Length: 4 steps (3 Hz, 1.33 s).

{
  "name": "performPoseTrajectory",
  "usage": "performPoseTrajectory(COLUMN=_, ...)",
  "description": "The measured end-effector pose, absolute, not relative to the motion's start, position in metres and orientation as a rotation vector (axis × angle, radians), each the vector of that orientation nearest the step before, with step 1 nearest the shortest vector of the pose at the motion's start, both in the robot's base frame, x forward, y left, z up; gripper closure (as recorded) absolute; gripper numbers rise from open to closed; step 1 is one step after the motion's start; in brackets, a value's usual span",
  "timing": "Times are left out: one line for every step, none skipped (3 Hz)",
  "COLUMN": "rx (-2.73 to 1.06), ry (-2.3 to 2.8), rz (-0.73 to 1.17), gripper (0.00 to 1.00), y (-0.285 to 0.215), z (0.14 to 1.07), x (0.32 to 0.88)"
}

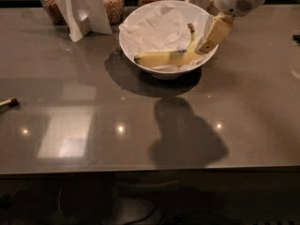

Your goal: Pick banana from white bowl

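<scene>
A large white bowl (pixel 140 25) stands on the dark glossy table at the back centre. A yellow banana (pixel 161 58) lies along its near inner side, its stem pointing up at the right. A crumpled white napkin (pixel 157 29) lines the bowl behind it. My gripper (pixel 213 34) hangs from the white arm at the top right. Its cream-coloured fingers (pixel 216 31) reach down over the bowl's right rim, right beside the banana's stem end.
Glass jars of grain (pixel 112 3) and a white folded card stand (pixel 82 8) sit behind the bowl at the back left. A small stick-like object (pixel 8 103) lies at the left edge. The table's front edge runs across the lower frame.
</scene>
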<state>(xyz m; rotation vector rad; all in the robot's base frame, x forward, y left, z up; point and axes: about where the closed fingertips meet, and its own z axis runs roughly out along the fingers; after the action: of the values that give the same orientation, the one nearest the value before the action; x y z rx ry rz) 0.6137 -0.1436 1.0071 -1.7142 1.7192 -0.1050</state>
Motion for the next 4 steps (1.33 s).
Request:
performPoseTrajectory(rx=-1.74, ry=1.688, rz=-0.062, gripper=0.37, y=-0.126, z=0.999, x=0.639)
performPoseTrajectory(rx=-1.785, ry=1.671, rz=-0.007, gripper=0.38, y=-0.109, z=0.983, x=0.645)
performPoseTrajectory(rx=-1.831, ry=1.672, rz=0.037, gripper=0.38, y=-0.098, z=0.965, x=0.645)
performPoseTrajectory(rx=-1.861, ry=1.685, rz=0.073, gripper=0.42, y=-0.094, z=0.948, x=0.644)
